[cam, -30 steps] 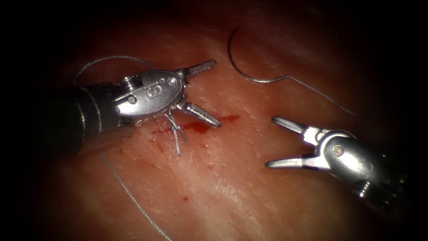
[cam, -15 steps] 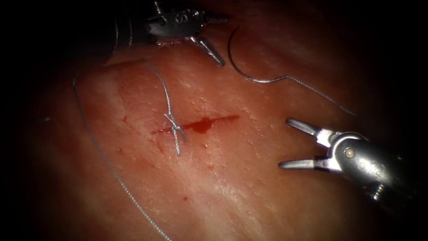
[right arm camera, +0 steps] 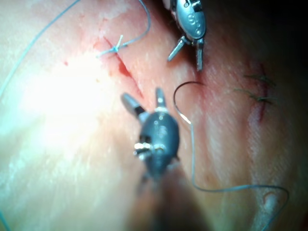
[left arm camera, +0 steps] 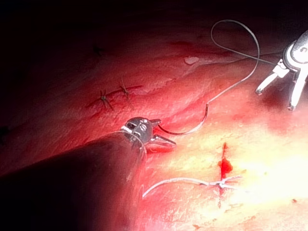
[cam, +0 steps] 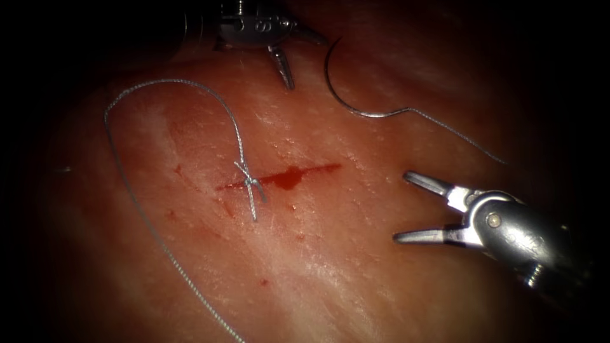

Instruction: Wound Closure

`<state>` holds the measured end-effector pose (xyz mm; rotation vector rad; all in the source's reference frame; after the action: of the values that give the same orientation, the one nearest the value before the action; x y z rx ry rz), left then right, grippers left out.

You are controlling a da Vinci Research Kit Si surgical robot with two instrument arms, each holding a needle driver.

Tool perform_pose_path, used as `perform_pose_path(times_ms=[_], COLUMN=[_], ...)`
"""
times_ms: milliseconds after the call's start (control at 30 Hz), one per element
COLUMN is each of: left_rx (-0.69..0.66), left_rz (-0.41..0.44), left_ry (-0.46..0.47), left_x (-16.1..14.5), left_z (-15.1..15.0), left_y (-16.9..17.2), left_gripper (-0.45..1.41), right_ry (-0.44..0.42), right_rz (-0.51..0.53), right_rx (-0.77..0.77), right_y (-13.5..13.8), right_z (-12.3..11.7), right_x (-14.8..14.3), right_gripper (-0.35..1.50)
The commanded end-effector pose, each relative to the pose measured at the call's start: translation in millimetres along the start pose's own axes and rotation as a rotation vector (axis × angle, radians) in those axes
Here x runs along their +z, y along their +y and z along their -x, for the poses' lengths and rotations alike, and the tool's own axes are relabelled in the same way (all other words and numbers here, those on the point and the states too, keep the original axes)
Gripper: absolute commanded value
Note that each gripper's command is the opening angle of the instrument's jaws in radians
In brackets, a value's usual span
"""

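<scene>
Needle [cam: 346, 95] lies free on tissue [cam: 330, 267], upper centre; left tool [cam: 287, 54] and right tool [cam: 416, 209] both spread, empty; risk: grab snags loose thread [cam: 159, 82], straining knot [cam: 251, 183].

Curved needle [cam: 346, 95] loose on the tissue [cam: 330, 267], right of the cut [cam: 279, 179], thread [cam: 457, 133] trailing.

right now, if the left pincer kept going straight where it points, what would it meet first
Probably the needle, lying loose on the tissue just ahead of the open, empty left pincer; depth is uncertain, so it might pass above.
</scene>
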<state>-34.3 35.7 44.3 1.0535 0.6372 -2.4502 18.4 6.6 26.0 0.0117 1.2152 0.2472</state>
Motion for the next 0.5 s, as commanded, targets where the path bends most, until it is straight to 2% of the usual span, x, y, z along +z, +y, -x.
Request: perform_pose_path(times_ms=[33, 233, 367, 500], left_rx=[0.003, 0.068, 0.092, 0.114], left_rz=[-0.005, 0.004, 0.009, 0.058], left_ry=[0.0, -0.01, -0.026, -0.068], left_x=[0.4, 2.0, 3.8, 5.0], left_z=[0.0, -0.5, -1.0, -0.6], left_y=[-1.2, -1.7, -2.3, -2.3], left_gripper=[0.44, 0.31, 0.31, 0.29], right_ry=[0.006, 0.006, 0.006, 0.008], right_rz=[-0.003, -0.001, -0.001, -0.003], right_rx=[-0.004, -0.005, -0.006, -0.012], right_y=[0.3, 0.2, 0.1, 0.0], right_z=[0.2, 0.3, 0.4, 0.4], right_x=[1.0, 1.3, 1.3, 1.3], right_gripper=[1.01, 1.01, 1.01, 1.01])
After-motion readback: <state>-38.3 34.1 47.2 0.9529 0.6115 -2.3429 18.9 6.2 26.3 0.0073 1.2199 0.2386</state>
